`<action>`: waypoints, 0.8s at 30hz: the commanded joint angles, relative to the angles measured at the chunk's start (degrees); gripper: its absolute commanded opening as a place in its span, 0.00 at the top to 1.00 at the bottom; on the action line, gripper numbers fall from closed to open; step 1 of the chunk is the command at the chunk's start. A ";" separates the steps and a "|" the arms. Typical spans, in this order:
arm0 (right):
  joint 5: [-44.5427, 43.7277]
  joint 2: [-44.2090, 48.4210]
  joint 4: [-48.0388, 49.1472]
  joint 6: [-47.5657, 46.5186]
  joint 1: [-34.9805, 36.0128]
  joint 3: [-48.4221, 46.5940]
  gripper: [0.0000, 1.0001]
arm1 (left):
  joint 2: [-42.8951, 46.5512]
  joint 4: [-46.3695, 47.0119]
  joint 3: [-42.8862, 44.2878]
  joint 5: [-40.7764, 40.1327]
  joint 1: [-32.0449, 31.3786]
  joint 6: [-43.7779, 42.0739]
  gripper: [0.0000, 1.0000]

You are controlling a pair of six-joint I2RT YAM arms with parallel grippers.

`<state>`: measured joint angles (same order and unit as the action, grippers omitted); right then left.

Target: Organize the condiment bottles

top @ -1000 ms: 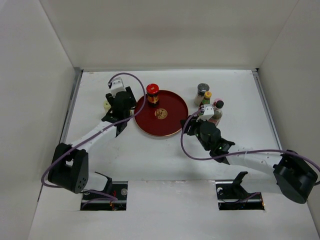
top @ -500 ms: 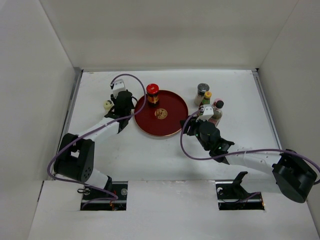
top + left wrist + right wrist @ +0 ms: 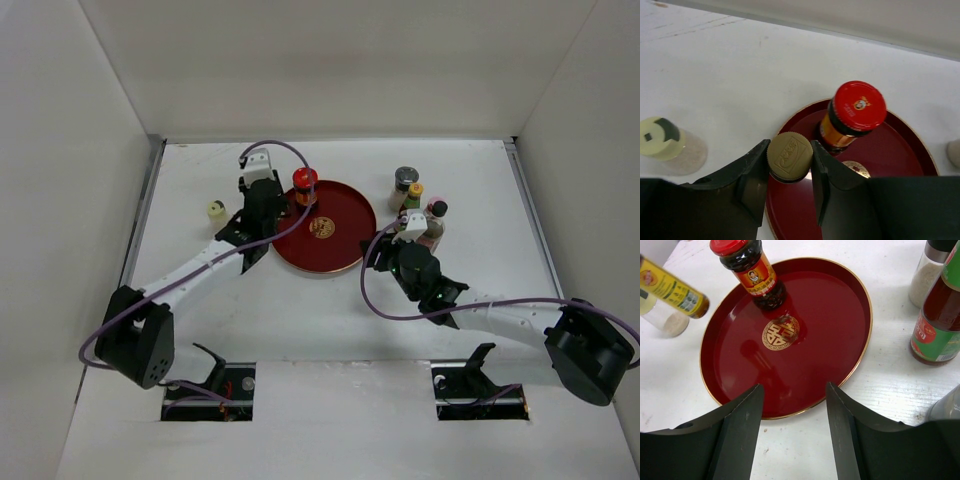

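Observation:
My left gripper [image 3: 279,203] is shut on a tan-capped bottle [image 3: 789,157] with a yellow label [image 3: 673,288] and holds it over the left rim of the round red tray [image 3: 345,245]. A red-capped jar [image 3: 304,186] stands on the tray's far left, next to the held bottle. A cream-capped shaker [image 3: 215,210] stands on the table left of the tray. Grey-capped [image 3: 405,179], yellow-capped [image 3: 413,192] and black-capped [image 3: 438,208] bottles cluster right of the tray. My right gripper [image 3: 378,254] is open and empty at the tray's near right rim [image 3: 855,365].
In the right wrist view a red-sauce bottle with a green label [image 3: 939,322] and a black-capped shaker [image 3: 926,276] stand close on the right. White walls enclose the table on three sides.
My left gripper has moved right from beside the cream-capped shaker to the tray's left rim. The right arm has hardly moved.

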<state>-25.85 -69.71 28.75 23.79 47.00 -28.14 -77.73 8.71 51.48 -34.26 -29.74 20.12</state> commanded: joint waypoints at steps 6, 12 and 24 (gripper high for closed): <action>0.09 1.95 2.37 0.20 0.32 -1.13 0.38 | -9.53 7.20 9.07 0.68 -3.18 -0.96 0.78; 0.18 1.95 2.28 0.20 0.50 -1.30 0.38 | -15.42 8.52 11.09 1.13 -3.44 -0.96 0.78; 0.09 1.60 2.28 0.11 0.32 -1.21 0.36 | -15.00 8.34 6.71 -2.83 -4.32 -1.05 0.41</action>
<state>-25.85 -68.62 28.75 23.79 47.00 -28.14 -95.70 13.30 58.89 -35.22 -33.58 19.35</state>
